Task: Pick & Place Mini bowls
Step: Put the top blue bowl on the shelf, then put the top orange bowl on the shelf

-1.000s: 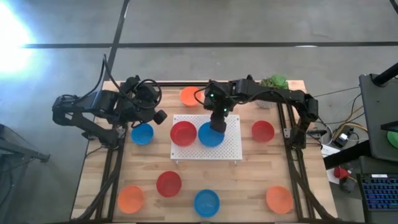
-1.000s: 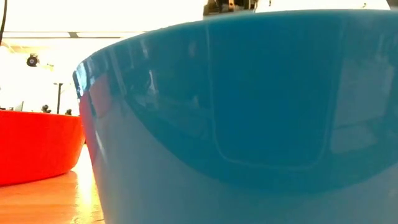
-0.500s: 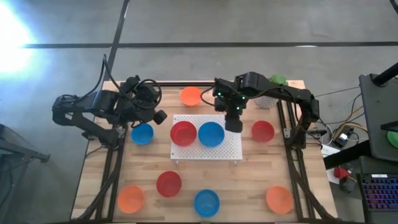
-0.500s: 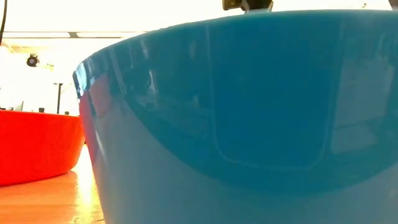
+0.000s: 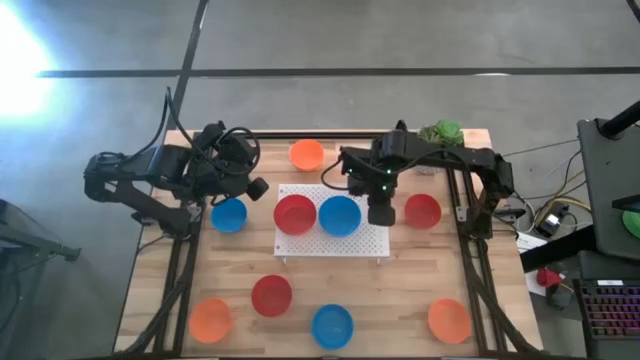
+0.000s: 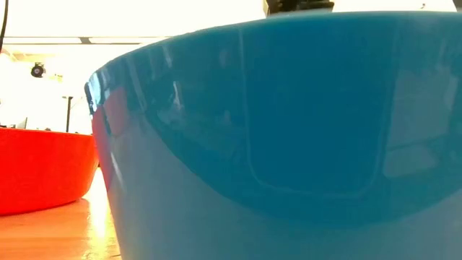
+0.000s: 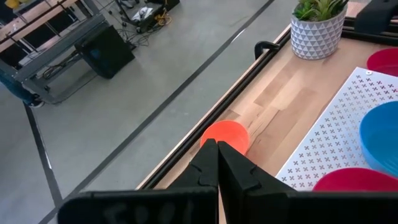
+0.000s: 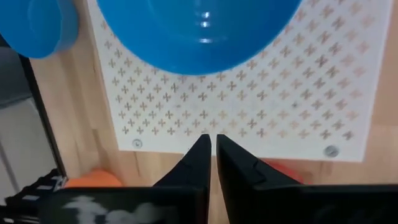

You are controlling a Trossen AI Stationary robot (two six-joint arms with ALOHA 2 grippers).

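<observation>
Since a second ago my right gripper [image 5: 382,212] has left the blue bowl [image 5: 340,215] it hovered over and slid toward 3 o'clock, so it now hangs over the white perforated board [image 5: 372,240] at its right edge. Its fingers are pressed together, holding nothing. That blue bowl sits on the board touching a red bowl [image 5: 295,214]. Next candidate, I judge, is the blue bowl on the board, lying just beside the claw at 9 o'clock. My left gripper [image 5: 256,187] waits at the table's 9 o'clock side, fingers together, far from it.
</observation>
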